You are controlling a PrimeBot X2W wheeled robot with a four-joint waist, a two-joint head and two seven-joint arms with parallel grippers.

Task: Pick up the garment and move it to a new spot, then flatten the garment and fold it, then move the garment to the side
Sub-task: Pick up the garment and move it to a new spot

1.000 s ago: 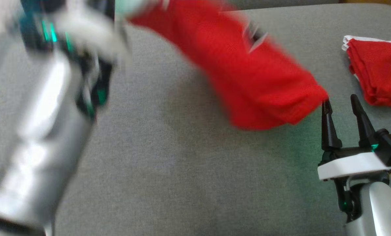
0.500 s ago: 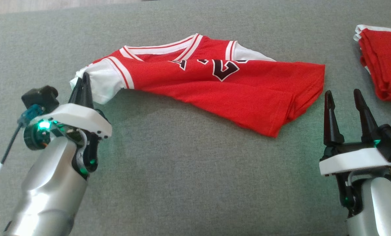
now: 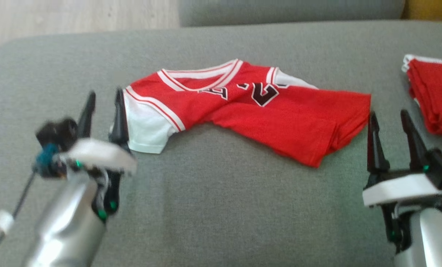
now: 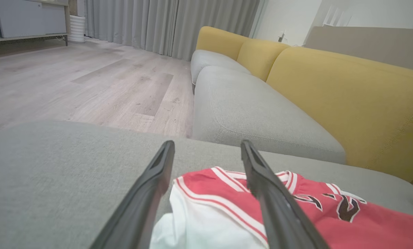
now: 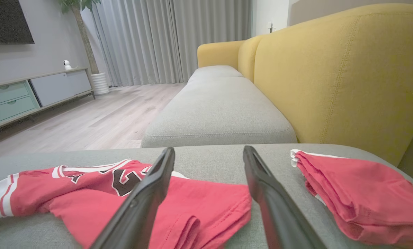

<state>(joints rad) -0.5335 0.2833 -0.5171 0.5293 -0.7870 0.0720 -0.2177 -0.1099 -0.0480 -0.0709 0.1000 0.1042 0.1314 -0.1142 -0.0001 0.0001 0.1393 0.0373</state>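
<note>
The garment (image 3: 265, 118) is a red jersey with white sleeves and dark numbers, lying crumpled across the grey sofa seat (image 3: 213, 207). My left gripper (image 3: 104, 107) stands open at its white left sleeve, one finger (image 3: 120, 118) against the sleeve edge, nothing between the fingers. In the left wrist view the garment (image 4: 331, 221) lies under and past the open left gripper (image 4: 208, 152). My right gripper (image 3: 389, 118) is open just right of the jersey's hem, holding nothing. The right wrist view has the garment (image 5: 88, 193) left of the open right gripper (image 5: 209, 155).
A folded red garment (image 3: 434, 100) lies at the seat's right edge, also the folded red garment (image 5: 358, 193) in the right wrist view. A yellow backrest (image 5: 331, 79) rises to the right. Wooden floor (image 4: 81, 86) lies beyond the seat's far left edge.
The left gripper has opened and let go of the white sleeve, which now lies on the seat. The head camera has shifted. The right gripper has stayed open beside the hem.
</note>
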